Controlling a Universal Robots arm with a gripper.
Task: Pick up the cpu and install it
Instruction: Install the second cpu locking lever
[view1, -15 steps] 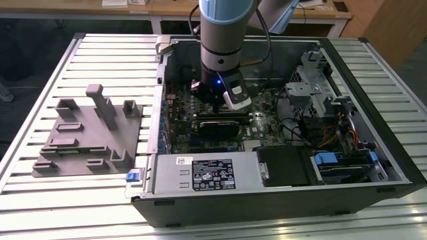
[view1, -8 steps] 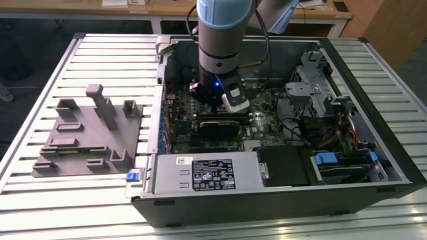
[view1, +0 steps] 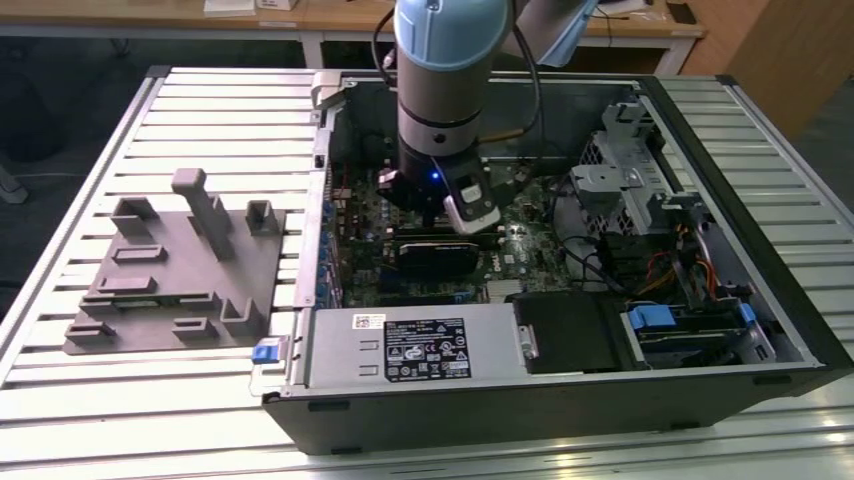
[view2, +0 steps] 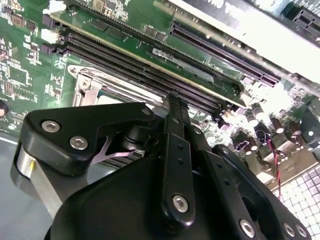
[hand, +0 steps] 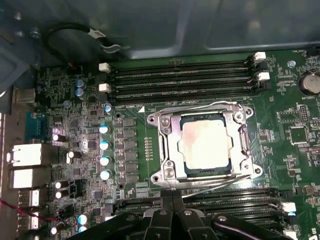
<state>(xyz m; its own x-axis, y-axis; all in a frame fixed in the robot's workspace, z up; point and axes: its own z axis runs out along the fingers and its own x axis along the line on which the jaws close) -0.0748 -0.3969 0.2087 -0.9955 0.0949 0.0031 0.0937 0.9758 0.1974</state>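
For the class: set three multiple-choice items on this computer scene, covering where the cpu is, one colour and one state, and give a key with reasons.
1. Where is the cpu? A in the socket; B on the gray fixture; C on the power supply.
2. Motherboard colour? A blue; B green; C red.
3. The computer case is: A closed; B open; C wrapped.
Key: A, the socket's metal frame surrounds it; B, the board is green; B, its inside shows.

Silvery cpu (hand: 202, 145) flat in motherboard socket
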